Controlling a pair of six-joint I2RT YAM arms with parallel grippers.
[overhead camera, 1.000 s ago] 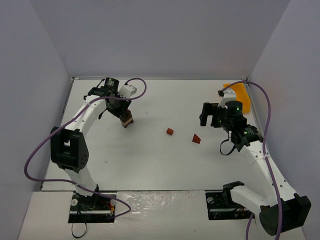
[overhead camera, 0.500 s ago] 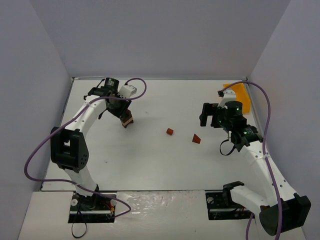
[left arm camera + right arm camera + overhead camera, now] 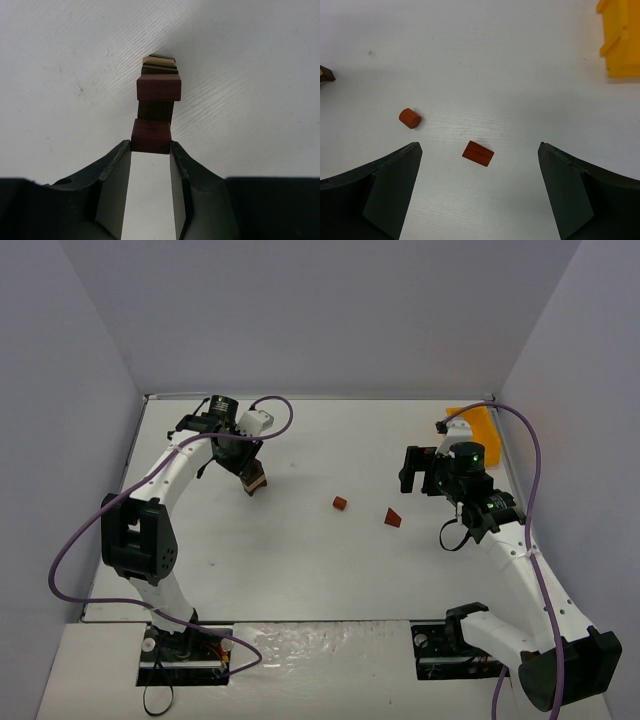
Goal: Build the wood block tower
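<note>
Near the surface's (image 3: 300, 560) far-left corner, the tower (image 3: 159, 87) is shown layered by the left wrist and top external views; its reddish top block (image 3: 151, 134) is clamped by the left hand (image 3: 151, 146). The right hand (image 3: 409, 469) is spread wide (over two loose blocks (image 3: 478, 153)).

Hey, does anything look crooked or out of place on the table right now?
The tower, top block in the left gripper, looks uneven: edges not flush. A cylinder and a wedge lie loose, apart from it.
</note>
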